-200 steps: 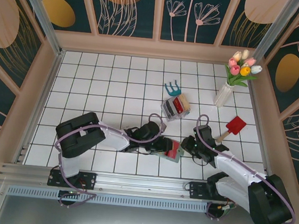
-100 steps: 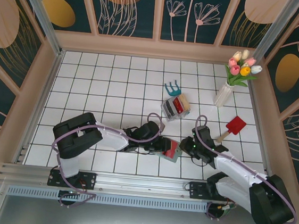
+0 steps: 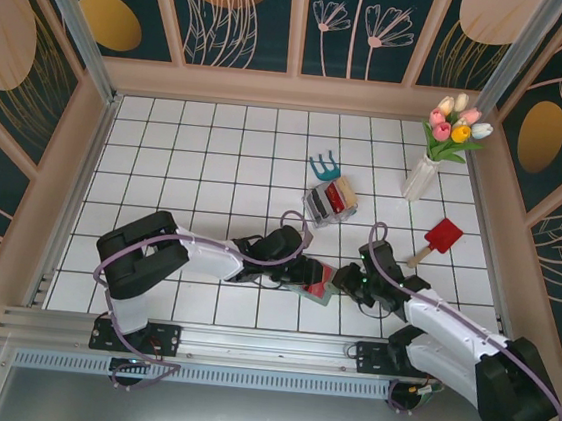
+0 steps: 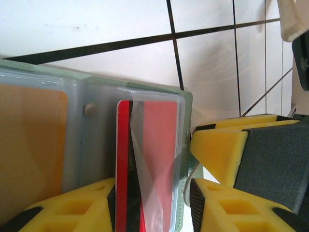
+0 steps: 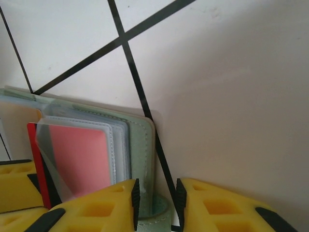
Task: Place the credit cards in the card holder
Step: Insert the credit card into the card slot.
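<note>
The red card [image 4: 161, 154] is only part way under the clear pocket [image 4: 145, 193], and the pocket's edge lies bent across it. I think a push now could make the card catch on that bent edge, crumple the pocket, or slide over the top instead of going inside. The card holder [image 5: 142, 150] is soft, so it could also fold or slip on the smooth table [image 4: 96, 29] if one side lets go too soon.

The left end effector [image 4: 153, 203] has its jaws partly open, one on each side of the red card and its page. I cannot tell if they squeeze. The right end effector [image 5: 155, 203] is partly open and still closing around the green edge of the card holder.

The card holder lies open and flat, low in the middle of the top view, between the two arms. It is pale green with see-through pockets. An orange card [image 4: 29, 145] sits in the left pocket.
</note>
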